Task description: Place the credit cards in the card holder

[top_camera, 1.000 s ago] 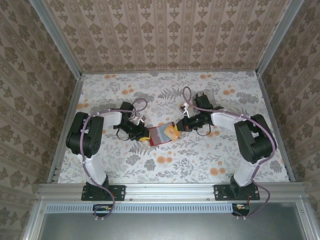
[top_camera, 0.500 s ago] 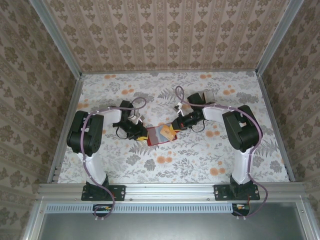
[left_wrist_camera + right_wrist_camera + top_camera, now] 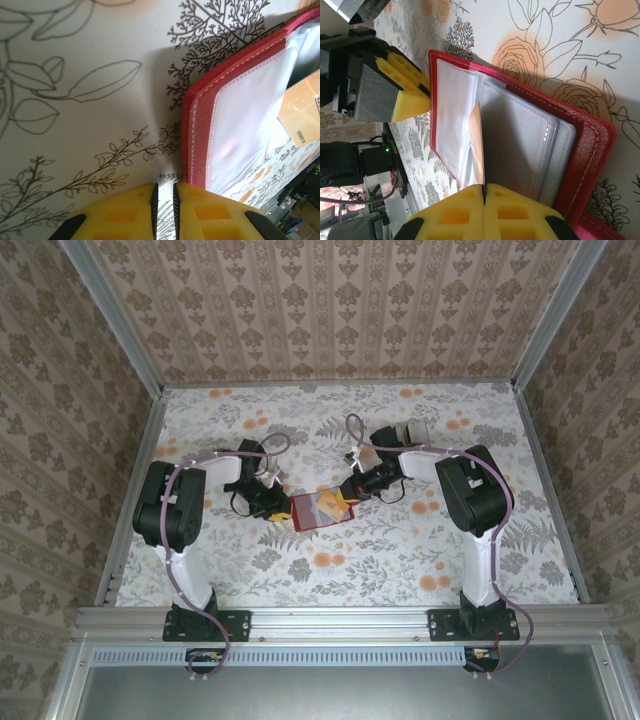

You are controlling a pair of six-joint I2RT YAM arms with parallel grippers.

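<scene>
Red card holder (image 3: 312, 513) between left hand (image 3: 282, 511) and right hand (image 3: 351, 494).

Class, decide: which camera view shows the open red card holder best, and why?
The right wrist view: the card holder lies open there, its red cover and clear sleeves plain. The left wrist view catches one corner of the cover and a sleeve; the top external view shows it small and distant.

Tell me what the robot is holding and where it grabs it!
The right end effector pinches the orange credit card by its edge, over the red card holder. Whether the left end effector grips anything is unclear.
</scene>
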